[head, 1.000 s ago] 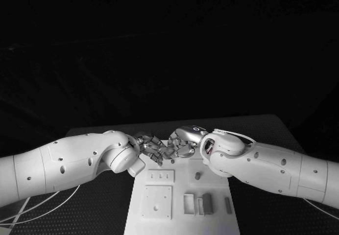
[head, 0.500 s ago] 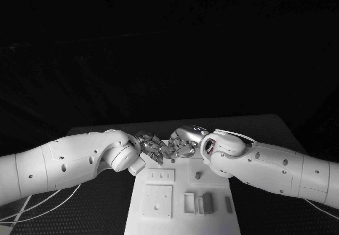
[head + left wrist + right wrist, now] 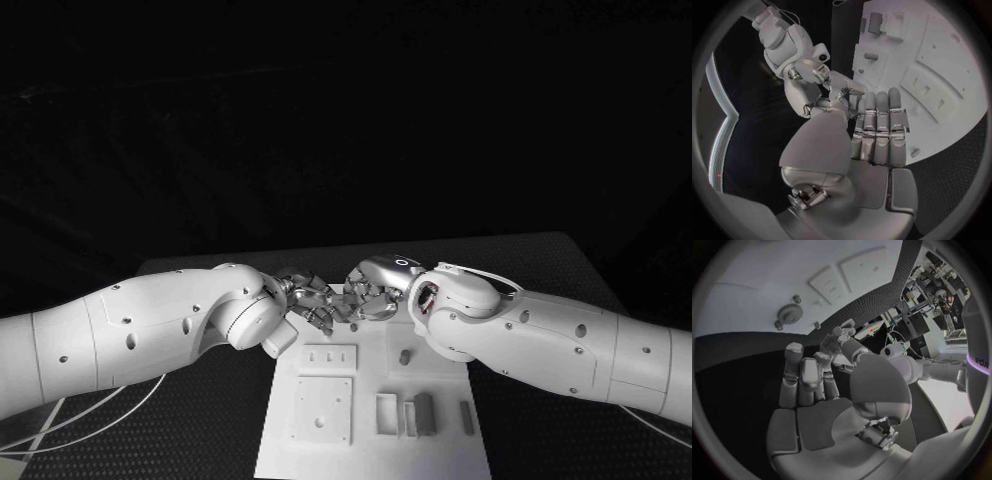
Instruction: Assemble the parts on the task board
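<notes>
The white task board (image 3: 433,450) lies nearest on the black table (image 3: 548,255), grey parts (image 3: 420,414) standing in its slots. Beyond, the left hand (image 3: 306,303) and right hand (image 3: 372,297) meet fingertip to fingertip over its far end, hiding it; whether either holds anything, I cannot tell.

The right hand (image 3: 826,405) reaches its fingers (image 3: 804,375) to the left hand (image 3: 842,337) at the white task board's (image 3: 767,285) edge, near a small gear part (image 3: 787,315).
</notes>
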Controlling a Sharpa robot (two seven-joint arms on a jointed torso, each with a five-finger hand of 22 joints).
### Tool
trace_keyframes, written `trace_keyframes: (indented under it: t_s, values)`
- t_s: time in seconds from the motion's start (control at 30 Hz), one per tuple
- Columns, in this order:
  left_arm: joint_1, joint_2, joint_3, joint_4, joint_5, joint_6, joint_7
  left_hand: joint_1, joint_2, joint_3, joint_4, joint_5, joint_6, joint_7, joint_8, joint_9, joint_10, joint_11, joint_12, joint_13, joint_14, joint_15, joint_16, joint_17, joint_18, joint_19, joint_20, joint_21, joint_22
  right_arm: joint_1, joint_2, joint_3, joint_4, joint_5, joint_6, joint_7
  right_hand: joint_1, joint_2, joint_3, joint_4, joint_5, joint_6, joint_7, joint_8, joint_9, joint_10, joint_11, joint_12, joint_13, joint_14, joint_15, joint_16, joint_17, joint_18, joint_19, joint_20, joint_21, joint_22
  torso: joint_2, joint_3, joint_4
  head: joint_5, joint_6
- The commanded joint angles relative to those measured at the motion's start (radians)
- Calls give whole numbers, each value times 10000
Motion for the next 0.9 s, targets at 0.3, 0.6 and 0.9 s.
trace_keyframes:
  t_s: [0.3,0.6,0.9]
  values:
    - [10,46,15,44,-8,18,-19,50,-5,237,-60,-47,71,37,-9,45,47,24,-68,51,35,-1,-63,42,120,61,-12,-57,59,-21,53,1,47,25,-48,-11,-126,67,-21,63,27,474,318,35,100,93,2,-16,-20,56,-56,33,13,134,29,-91,44,106,1,3,-6,6,-23]
    - [7,93,15,13,-38,56,-40,853,256,278,-121,266,63,39,-30,121,53,24,-95,114,33,4,-69,106,107,36,-7,-100,165,-23,58,1,88,25,-52,-64,-192,66,-26,71,27,486,312,28,110,108,-5,-23,-27,72,-63,31,15,134,45,-96,41,100,1,3,-3,32,-21]
    - [5,134,15,-4,-41,46,-30,842,-74,28,-55,256,72,43,-38,158,68,26,-105,145,50,5,-73,130,96,62,-4,-114,214,-25,62,1,94,25,-58,-93,-208,51,-24,59,28,496,306,26,118,118,-11,-25,-30,85,-69,32,23,134,56,-104,40,97,-2,-2,-3,42,-44]
